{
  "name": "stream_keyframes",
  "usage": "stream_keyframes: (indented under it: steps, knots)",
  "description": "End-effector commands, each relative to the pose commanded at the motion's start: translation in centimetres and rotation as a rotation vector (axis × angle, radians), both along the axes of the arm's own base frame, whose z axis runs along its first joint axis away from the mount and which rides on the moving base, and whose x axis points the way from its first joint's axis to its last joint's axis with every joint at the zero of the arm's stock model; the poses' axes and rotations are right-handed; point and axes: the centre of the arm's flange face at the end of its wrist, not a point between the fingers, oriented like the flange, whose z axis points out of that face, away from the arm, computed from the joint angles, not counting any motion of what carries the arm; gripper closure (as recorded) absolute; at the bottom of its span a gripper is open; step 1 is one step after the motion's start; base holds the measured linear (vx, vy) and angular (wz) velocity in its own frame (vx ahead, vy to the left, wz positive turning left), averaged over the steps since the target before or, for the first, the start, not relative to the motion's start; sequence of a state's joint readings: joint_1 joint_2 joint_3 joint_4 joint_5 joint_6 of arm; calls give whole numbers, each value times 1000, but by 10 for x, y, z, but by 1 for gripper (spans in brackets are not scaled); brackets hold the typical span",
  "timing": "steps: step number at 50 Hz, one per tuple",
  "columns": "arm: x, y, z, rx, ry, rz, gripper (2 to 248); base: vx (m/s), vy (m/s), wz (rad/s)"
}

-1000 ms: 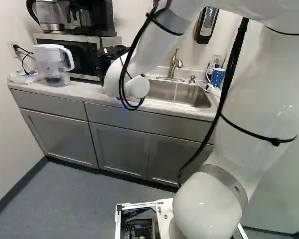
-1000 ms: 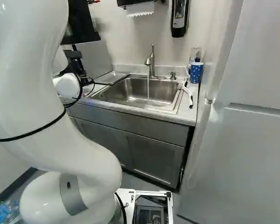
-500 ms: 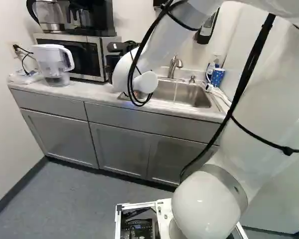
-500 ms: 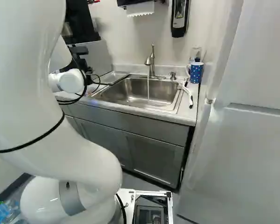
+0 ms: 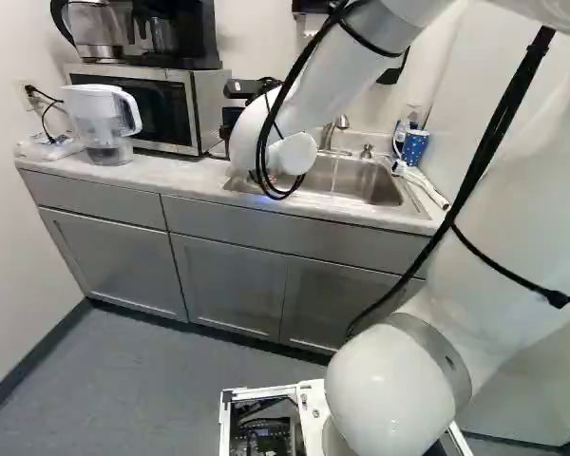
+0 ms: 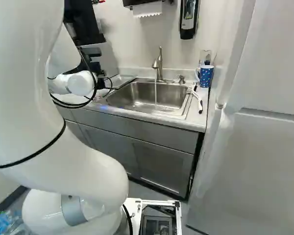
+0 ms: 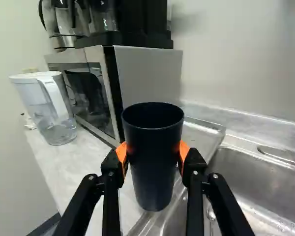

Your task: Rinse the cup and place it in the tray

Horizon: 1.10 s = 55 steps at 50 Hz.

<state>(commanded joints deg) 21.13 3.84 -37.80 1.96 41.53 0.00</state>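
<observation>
the black gripper with two fingers (image 6: 94, 67) is clamped on a tall, dark blue, round cup (image 7: 153, 157). its orange pads (image 7: 121, 153) press on the cup from two sides, a bit below the rim. the fingers stand as far apart as the cup is wide there. the cup is up off the counter, standing straight, with its open top up (it looks nearly black inside).

past the cup, in the wrist view, is a shallow, shiny gray tray (image 7: 204, 129). the cup is not in the tray. the tray sits next to the silver metal sink (image 6: 147, 90), and a thin stream of water (image 6: 156, 94) falls into the sink from a tall silver faucet (image 6: 159, 64).

the big white arm (image 5: 309, 71) reaches over to the side of the sink where the tray is. past the cup is a silver and black microwave (image 7: 150, 69) with a black coffee maker (image 7: 132, 40) on top. a clear pitcher with a white lid (image 7: 44, 101) stands on the pale counter (image 7: 51, 155). at the other end of the sink is a blue mug with white dots (image 6: 206, 77).
</observation>
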Motion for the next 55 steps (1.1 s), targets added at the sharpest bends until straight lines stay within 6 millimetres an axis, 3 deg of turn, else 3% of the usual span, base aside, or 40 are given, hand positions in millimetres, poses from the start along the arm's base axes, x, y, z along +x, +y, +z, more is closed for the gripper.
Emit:
stream_keyframes:
  steps: [55]
  knots:
    - [7, -82, -1, 23, 8, -201, 129, 0, 0, 0]
